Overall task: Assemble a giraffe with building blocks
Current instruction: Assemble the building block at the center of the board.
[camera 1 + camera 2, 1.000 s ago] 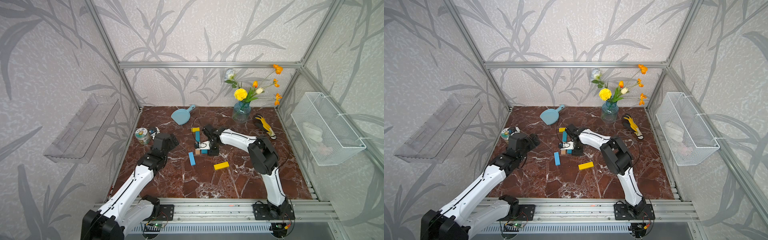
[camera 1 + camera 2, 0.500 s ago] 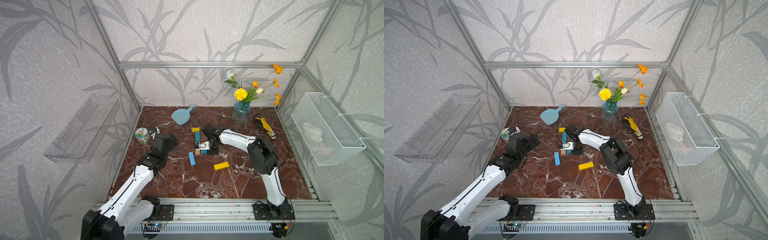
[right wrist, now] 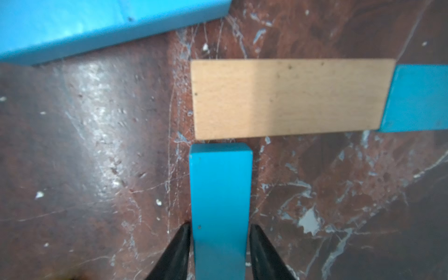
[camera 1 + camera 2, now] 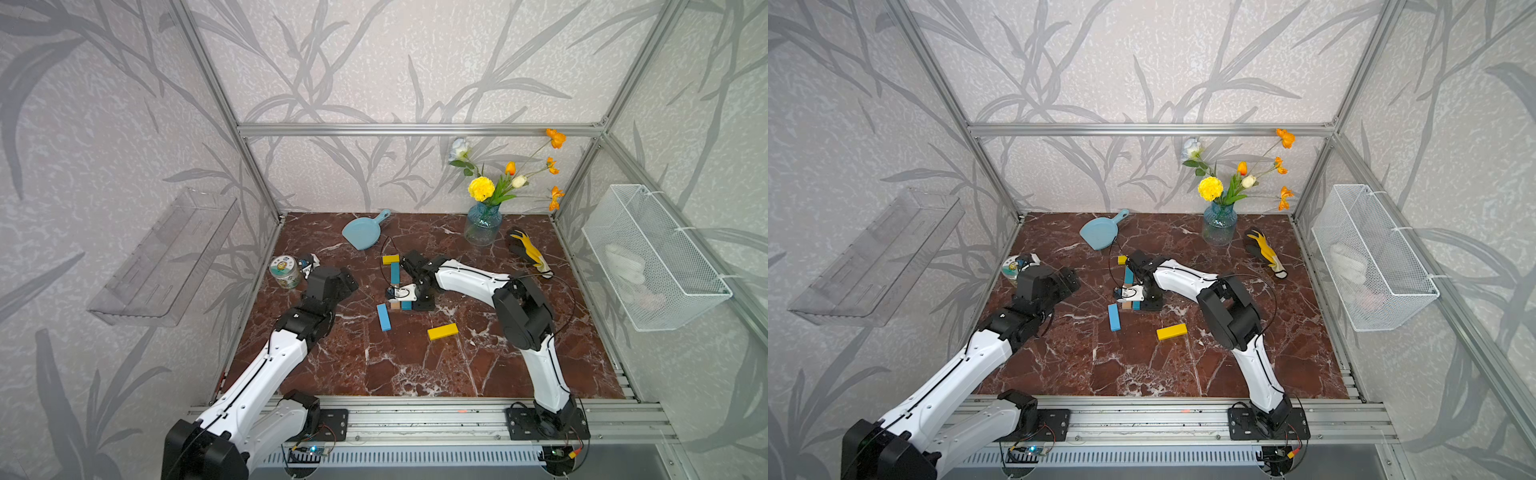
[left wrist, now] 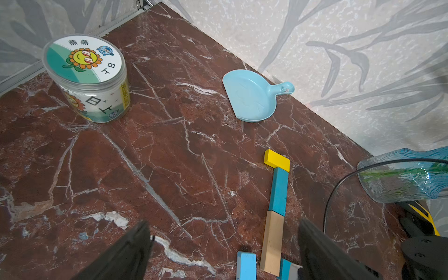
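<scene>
The giraffe's started column lies mid-table: short yellow head (image 4: pixel 390 259), teal neck bar (image 4: pixel 395 272) and tan bar (image 4: pixel 395 305) end to end. My right gripper (image 4: pixel 415 305) is low at the tan bar's near end, shut on the second teal block (image 3: pixel 219 194). Both black fingers (image 3: pixel 180 244) press that block's sides, and its end sits just off the tan bar's (image 3: pixel 291 97) side. The light-blue block (image 4: pixel 383 317) and the longer yellow block (image 4: pixel 442 331) lie loose nearby. My left gripper (image 5: pixel 224 225) hangs open and empty to the left.
A pale-blue dustpan (image 4: pixel 362 232) lies at the back. A round lidded can (image 4: pixel 284 272) stands by the left wall, close to the left arm. A glass vase of flowers (image 4: pixel 482 224) and a yellow-black glove (image 4: pixel 525 249) are at the back right. A wire basket (image 4: pixel 652 257) hangs on the right wall.
The right gripper's jaws have narrowed onto the teal block beside the tan bar. The left arm and the loose blocks have stayed where they were.
</scene>
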Robot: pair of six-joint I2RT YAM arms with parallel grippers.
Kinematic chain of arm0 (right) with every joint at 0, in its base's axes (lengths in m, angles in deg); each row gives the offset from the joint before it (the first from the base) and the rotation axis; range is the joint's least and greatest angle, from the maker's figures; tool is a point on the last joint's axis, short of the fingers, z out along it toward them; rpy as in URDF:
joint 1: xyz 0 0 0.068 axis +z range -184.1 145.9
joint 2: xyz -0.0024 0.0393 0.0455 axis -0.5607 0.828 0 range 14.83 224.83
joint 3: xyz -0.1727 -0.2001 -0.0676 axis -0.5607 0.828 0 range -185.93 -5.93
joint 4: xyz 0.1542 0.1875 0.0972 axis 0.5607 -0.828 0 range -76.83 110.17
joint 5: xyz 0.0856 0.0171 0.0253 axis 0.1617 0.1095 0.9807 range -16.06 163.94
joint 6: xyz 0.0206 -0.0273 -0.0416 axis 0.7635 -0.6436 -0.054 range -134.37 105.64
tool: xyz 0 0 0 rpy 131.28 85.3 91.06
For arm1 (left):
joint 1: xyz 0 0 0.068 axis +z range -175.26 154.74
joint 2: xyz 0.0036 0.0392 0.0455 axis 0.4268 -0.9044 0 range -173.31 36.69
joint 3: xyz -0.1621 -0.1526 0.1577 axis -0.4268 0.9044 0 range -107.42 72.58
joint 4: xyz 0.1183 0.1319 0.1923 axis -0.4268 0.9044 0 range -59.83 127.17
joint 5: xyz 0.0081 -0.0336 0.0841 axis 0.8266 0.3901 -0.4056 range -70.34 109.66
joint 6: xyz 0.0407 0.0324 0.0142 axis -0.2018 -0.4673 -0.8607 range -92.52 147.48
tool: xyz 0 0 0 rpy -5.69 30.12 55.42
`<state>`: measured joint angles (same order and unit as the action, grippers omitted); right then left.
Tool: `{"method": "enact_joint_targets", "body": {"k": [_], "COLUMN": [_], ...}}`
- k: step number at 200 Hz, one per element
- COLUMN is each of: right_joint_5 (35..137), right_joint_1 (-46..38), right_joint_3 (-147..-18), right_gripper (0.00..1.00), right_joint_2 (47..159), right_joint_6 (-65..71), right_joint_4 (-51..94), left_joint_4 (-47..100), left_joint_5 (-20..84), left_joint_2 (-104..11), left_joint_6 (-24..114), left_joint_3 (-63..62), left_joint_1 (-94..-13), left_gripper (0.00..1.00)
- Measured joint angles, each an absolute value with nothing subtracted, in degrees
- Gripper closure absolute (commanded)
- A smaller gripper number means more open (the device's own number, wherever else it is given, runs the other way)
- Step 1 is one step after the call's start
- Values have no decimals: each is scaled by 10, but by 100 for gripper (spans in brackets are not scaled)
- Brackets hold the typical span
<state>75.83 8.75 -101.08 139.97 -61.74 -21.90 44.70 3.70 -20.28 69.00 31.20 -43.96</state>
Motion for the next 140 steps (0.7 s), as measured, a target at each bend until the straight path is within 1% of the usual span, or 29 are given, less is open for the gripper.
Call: {"method": "enact_joint_targets", "body": {"k": [23,40,140], "right_joint_5": [755,754,750], "right_joint_1": [88,89,91], "right_joint_3": [-1021,-1029,-1036], "right_gripper": [58,61,61], "right_joint_2": [1406,1412,1416], "right_joint_6": [-613,-611,-608], "right_joint_4": [-222,-223,-225], "left_joint_4": [447,447,447], "left_joint_5": [37,37,37], "left_joint_2": [-203,-203,-203], "left_joint_6": [690,690,690], "left_joint_3": [312,312,312], "left_joint_1": [-440,-440,-440], "left_gripper": [5,5,5]}}
